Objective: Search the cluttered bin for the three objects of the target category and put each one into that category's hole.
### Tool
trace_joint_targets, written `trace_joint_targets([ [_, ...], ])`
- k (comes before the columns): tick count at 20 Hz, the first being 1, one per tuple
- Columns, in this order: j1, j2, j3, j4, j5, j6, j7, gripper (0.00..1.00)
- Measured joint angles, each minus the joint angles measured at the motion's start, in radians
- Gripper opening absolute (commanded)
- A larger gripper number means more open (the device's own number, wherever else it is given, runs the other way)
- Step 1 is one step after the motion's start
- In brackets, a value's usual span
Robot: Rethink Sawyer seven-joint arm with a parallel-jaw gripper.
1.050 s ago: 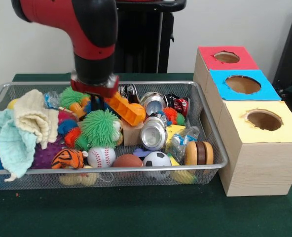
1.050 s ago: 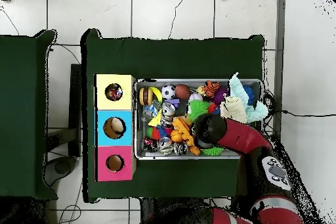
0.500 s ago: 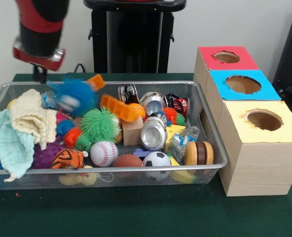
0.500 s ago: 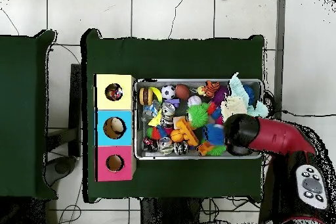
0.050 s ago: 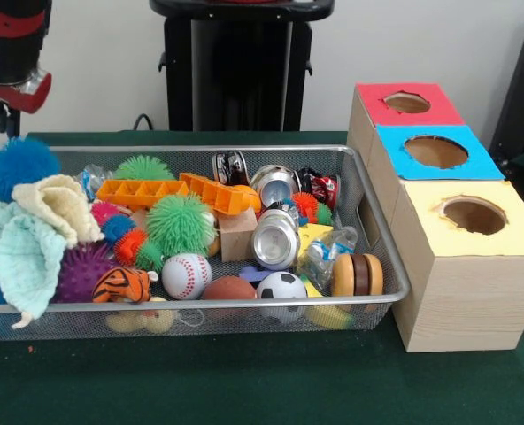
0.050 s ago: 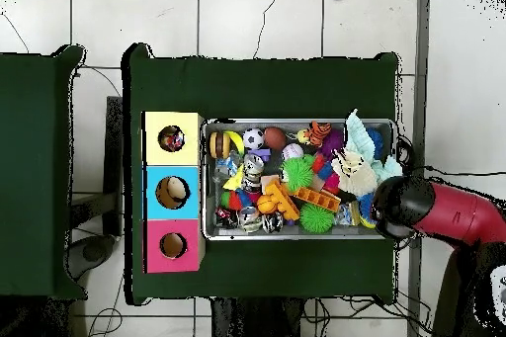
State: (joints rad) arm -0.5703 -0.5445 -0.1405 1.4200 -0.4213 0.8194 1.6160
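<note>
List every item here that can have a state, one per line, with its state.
gripper: raised beyond the bin's end, open or shut cannot be told
blue fuzzy ball: at the bin's end rim, under the gripper
wire bin: full of clutter
soda can: lying on its side
yellow hole: open
blue hole: open
red hole: open
</note>
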Motion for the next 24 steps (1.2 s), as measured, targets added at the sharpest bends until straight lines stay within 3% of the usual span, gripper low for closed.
trace_joint_targets([
  [6, 0.007, -0.021, 0.027, 0.0, 0.0, 0.023, 0.0, 0.0],
  [7, 0.008, -0.024, 0.035, 0.0, 0.0, 0.028, 0.0, 1.0],
  [17, 0.006, -0.043, 0.085, 0.003, 0.008, 0.032, 0.0, 1.0],
  [24, 0.0, -0.082, 0.126, 0.011, 0.076, 0.033, 0.0, 1.0],
])
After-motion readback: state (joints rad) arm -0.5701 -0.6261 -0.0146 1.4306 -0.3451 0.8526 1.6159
